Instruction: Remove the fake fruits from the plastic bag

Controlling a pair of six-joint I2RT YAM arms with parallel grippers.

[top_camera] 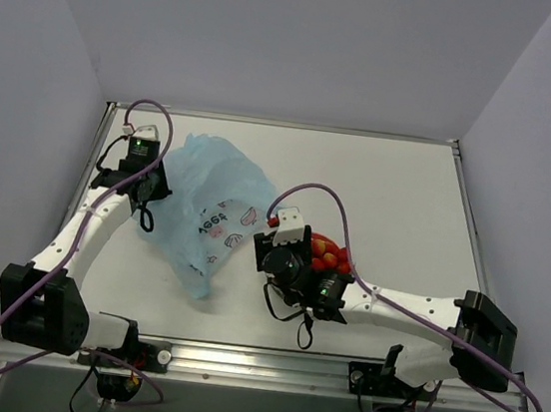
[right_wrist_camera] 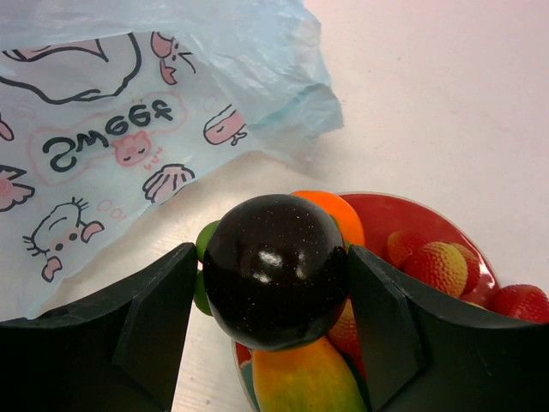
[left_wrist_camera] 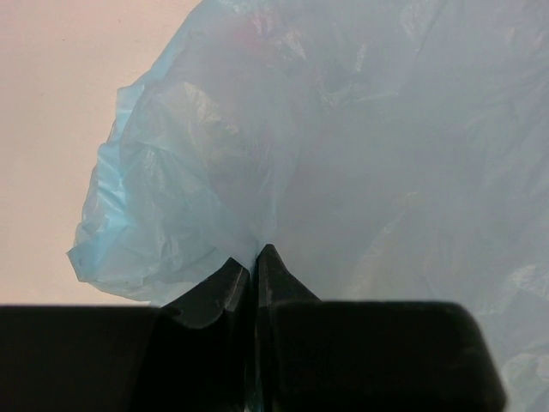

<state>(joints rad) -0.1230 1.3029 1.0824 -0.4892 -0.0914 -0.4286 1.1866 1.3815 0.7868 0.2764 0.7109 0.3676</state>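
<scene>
The light-blue plastic bag [top_camera: 209, 213] lies crumpled at the left middle of the table, and it shows in the right wrist view [right_wrist_camera: 129, 129] with its printed motifs. My left gripper [left_wrist_camera: 255, 257] is shut, pinching a fold of the bag [left_wrist_camera: 343, 154]. My right gripper [right_wrist_camera: 273, 292] is shut on the dark purple ball [right_wrist_camera: 274, 266] and holds it well above the red plate [right_wrist_camera: 403, 210]. On the plate lie the orange fruit [right_wrist_camera: 330, 210], the mango [right_wrist_camera: 300, 382] and red berries [right_wrist_camera: 442, 266]. A green piece [right_wrist_camera: 204, 245] peeks out left of the ball.
The plate with fruit [top_camera: 328, 253] sits under my right wrist [top_camera: 294, 259], just right of the bag. My left gripper [top_camera: 155, 189] is at the bag's left edge. The white table ends in walls at the back and sides.
</scene>
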